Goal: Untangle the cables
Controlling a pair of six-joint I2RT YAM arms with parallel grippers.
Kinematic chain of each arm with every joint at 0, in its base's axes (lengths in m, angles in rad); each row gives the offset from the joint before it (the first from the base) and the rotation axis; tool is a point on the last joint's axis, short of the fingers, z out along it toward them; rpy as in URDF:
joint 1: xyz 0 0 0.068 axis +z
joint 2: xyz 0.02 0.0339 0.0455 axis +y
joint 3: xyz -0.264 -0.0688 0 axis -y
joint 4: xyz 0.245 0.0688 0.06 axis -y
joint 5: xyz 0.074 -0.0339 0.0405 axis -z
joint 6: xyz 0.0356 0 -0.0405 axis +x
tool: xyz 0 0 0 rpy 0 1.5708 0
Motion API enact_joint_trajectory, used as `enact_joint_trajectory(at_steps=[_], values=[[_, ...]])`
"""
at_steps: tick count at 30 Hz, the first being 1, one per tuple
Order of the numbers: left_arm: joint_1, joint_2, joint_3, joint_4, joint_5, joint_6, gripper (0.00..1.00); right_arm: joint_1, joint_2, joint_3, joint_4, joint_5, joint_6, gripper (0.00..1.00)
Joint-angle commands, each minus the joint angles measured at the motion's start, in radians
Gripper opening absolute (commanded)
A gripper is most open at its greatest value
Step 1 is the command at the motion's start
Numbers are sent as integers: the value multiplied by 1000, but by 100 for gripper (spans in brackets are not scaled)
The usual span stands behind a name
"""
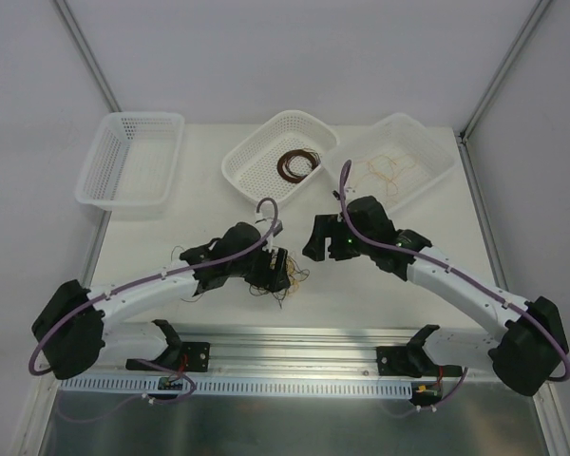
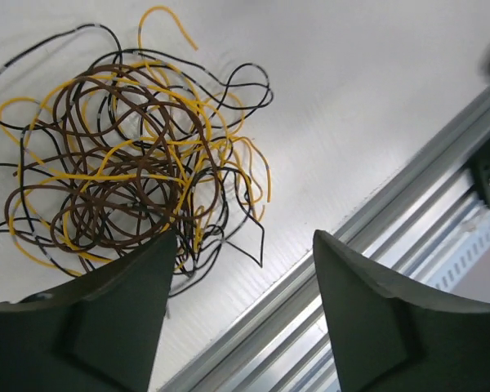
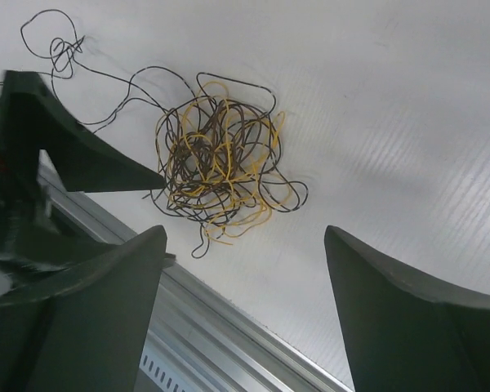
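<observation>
The cables (image 2: pixel 131 163) lie on the white table as one tangled clump of black, dark brown and yellow-orange wires. In the top view the clump (image 1: pixel 293 283) sits just right of my left gripper (image 1: pixel 277 269). In the left wrist view my left gripper (image 2: pixel 243 245) is open and empty, its left finger (image 2: pixel 122 310) overlapping the clump's lower edge. My right gripper (image 3: pixel 245 237) is open and empty, hovering near the clump (image 3: pixel 220 159), which lies beyond its fingertips. From above, the right gripper (image 1: pixel 315 242) is up and right of the clump. A black strand (image 3: pixel 57 45) trails away from it.
Three white mesh baskets stand at the back: the left one (image 1: pixel 131 161), the middle one (image 1: pixel 256 166) holding a dark brown coil (image 1: pixel 297 163), and the right one (image 1: pixel 427 176) holding tan-orange wires (image 1: pixel 389 171). An aluminium rail (image 1: pixel 294 347) runs along the near edge, close to the clump.
</observation>
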Motion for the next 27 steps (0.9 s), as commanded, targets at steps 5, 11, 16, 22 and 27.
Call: enact_joint_trajectory(at_steps=[5, 11, 16, 22, 27], values=[[1, -240, -84, -3, -117, -215, 77, 49, 105, 18, 91, -61, 43, 67], [2, -254, -117, -30, -191, -376, 76, 85, 258, 56, 180, -69, 77, 50], [1, -194, -90, -31, -188, -410, 75, 94, 375, 96, 215, -77, 84, 46], [2, -156, -84, -30, -226, -424, 73, 95, 453, 111, 260, -104, 88, 40], [2, -116, -73, -31, -229, -422, 73, 97, 487, 125, 297, -114, 81, 33]])
